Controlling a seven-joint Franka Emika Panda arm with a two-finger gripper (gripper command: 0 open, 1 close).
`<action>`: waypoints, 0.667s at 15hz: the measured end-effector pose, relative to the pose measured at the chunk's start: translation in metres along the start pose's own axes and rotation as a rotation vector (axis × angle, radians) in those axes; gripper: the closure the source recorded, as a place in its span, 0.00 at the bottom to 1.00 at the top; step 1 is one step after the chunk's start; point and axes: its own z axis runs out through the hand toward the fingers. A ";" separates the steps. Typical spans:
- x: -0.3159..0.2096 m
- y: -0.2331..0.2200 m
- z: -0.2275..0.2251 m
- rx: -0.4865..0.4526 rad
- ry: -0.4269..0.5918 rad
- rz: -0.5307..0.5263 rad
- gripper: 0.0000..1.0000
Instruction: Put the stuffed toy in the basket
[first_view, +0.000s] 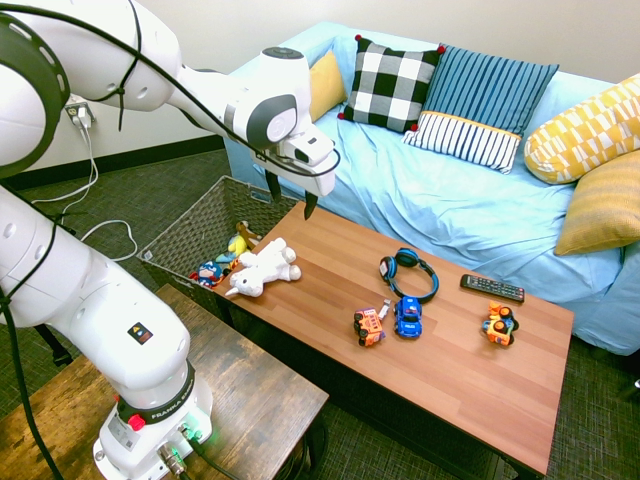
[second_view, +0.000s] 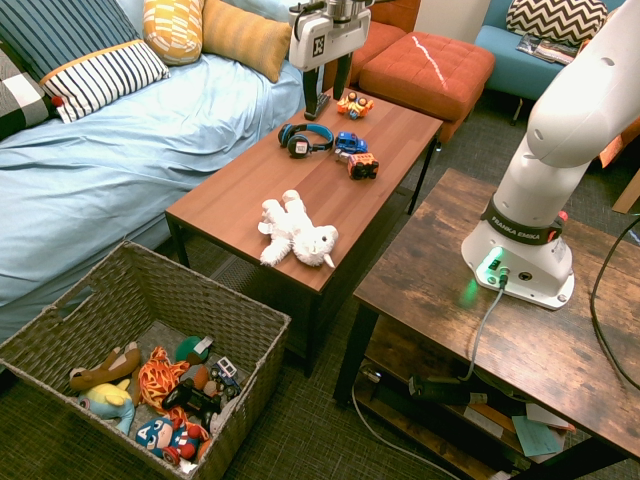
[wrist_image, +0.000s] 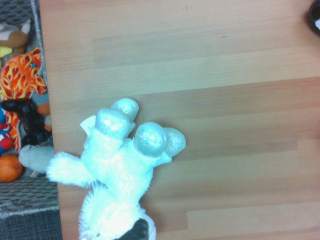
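I am hovering my gripper (first_view: 290, 197) above the wooden table (second_view: 340, 195), fingers pointing straight down and spread wide, holding nothing.

Working outward from the table's near end: the stuffed toy (first_view: 263, 268) is lying on its side right at that short edge, the one that overhangs the basket (second_view: 232, 306). Its stubby legs are pointing up the tabletop and its head is sitting closest to the corner. The basket is standing on the floor just below and beyond this edge, already holding several colourful toys.

I judge I am still in the approach — the plush is untouched, and my fingers are hanging above the table a little further in than the toy. To do this well, I am planning to come back toward the edge until I am centred over the body, not the limbs, and to sink deep into the fluff before closing, since soft fur is likely to compress and slip. Closing across the narrow width of the torso looks the safest.

Further along the tabletop, the headphones (first_view: 408, 272), the toy cars (first_view: 409, 316) and the remote (first_view: 492, 288) are lying well apart from the plush — no obstacle to the short carry over the edge.
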 end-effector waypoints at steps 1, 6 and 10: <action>0.001 -0.001 0.000 0.000 0.001 -0.001 0.00; -0.009 -0.019 0.016 0.032 0.039 -0.031 0.00; -0.056 -0.029 0.064 0.059 0.039 -0.075 0.00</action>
